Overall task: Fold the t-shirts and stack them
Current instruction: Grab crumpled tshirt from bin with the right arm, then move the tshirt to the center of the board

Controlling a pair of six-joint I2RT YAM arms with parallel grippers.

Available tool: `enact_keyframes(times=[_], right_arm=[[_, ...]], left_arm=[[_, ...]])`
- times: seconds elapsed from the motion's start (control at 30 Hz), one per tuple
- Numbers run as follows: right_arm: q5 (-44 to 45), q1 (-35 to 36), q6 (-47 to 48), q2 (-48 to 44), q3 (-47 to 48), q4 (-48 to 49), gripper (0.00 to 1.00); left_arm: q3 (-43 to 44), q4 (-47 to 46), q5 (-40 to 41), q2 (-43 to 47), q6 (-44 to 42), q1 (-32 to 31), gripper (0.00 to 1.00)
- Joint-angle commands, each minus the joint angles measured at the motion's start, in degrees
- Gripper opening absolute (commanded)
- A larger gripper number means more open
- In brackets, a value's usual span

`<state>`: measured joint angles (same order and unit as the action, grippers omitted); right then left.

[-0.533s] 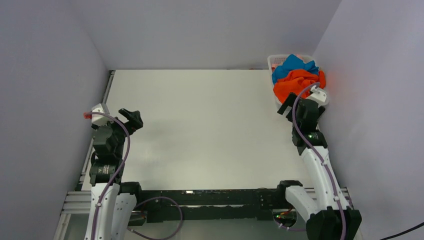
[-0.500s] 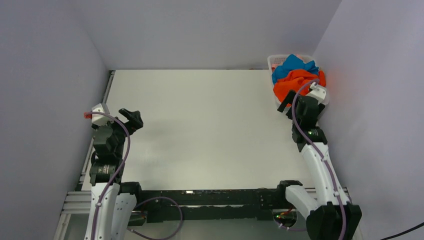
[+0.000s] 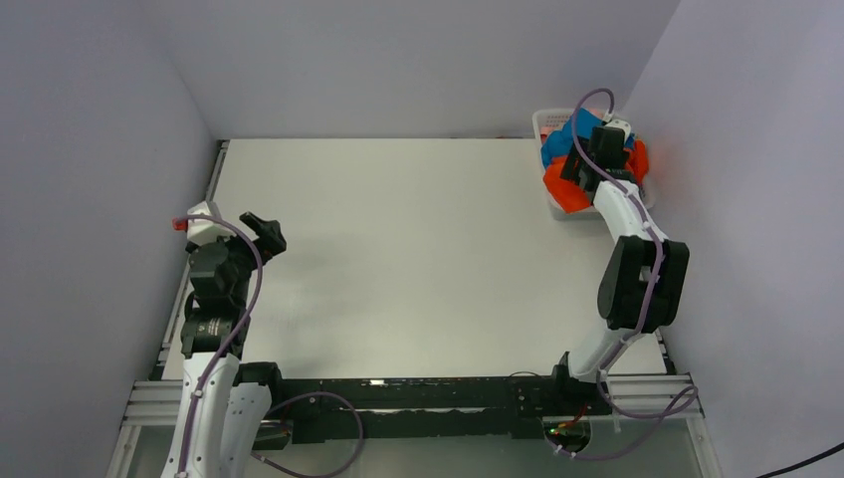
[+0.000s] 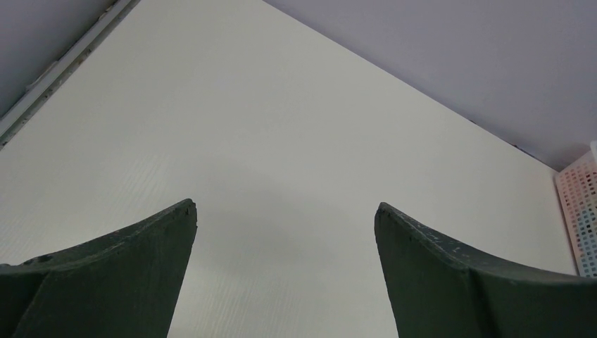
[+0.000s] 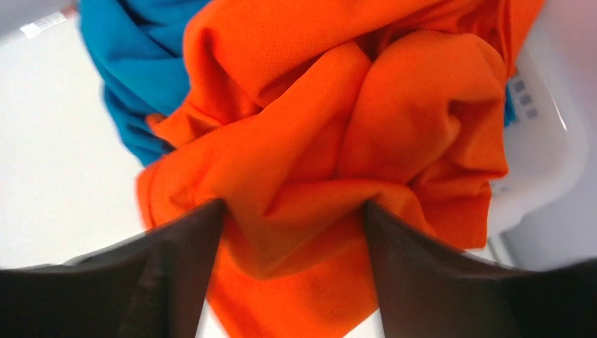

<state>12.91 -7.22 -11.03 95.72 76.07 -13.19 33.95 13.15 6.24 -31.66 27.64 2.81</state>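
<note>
The bright orange t-shirt (image 3: 569,191) lies crumpled in the white mesh basket (image 3: 545,121) at the far right, on top of the teal blue t-shirt (image 3: 553,147). My right gripper (image 3: 587,159) hangs right over the pile. In the right wrist view it (image 5: 292,211) is open, its fingers on either side of a fold of the orange t-shirt (image 5: 331,155), with the teal t-shirt (image 5: 134,63) at upper left. My left gripper (image 3: 267,232) is open and empty above the table's left side, also seen in the left wrist view (image 4: 285,208).
The white table (image 3: 398,249) is walled on the left, back and right. The basket rim (image 5: 556,141) lies close to the right wall. A corner of the basket (image 4: 581,204) shows in the left wrist view.
My right arm has stretched forward and its gripper has moved from just before the basket to over the orange t-shirt. My left arm has barely moved.
</note>
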Motion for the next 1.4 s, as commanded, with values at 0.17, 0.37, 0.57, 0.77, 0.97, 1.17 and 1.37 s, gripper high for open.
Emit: enact_keyframes(times=[0.17, 0.37, 0.57, 0.77, 0.97, 1.17, 1.37], right_arm=[[4.31, -0.7, 0.39, 2.66, 8.29, -3.15, 0.0], [1.98, -0.62, 2.91, -10.93, 10.12, -0.55, 0.0], [-14.41, 0.64, 1.17, -19.93, 16.36, -0.34, 0.0], [-24.57, 14.35, 2.04, -21.12, 27.78, -3.19, 0.0], [-35.2, 27.45, -0.46, -17.03, 36.69, -2.25, 0.0], [-44.29, 31.83, -5.1, -16.46, 27.85, 7.36, 0.0], [-26.74, 31.7, -7.04, -25.85, -4.6, 17.19, 0.0]], left_arm=[[0.11, -2.06, 2.1, 0.18, -1.38, 0.0, 0.99], [-0.22, -2.95, 0.56, 0.26, -0.94, 0.0, 0.99], [-0.19, -3.28, -1.13, 0.81, -0.21, 0.03, 0.99], [0.69, -2.62, -2.12, 0.68, 1.14, 0.03, 0.99], [2.34, -2.23, -5.09, 0.04, 3.98, 0.05, 0.99], [5.24, 3.01, -4.16, 0.31, 7.93, 0.02, 0.99], [3.16, 3.89, -5.68, 0.51, 12.75, 0.0, 0.99]])
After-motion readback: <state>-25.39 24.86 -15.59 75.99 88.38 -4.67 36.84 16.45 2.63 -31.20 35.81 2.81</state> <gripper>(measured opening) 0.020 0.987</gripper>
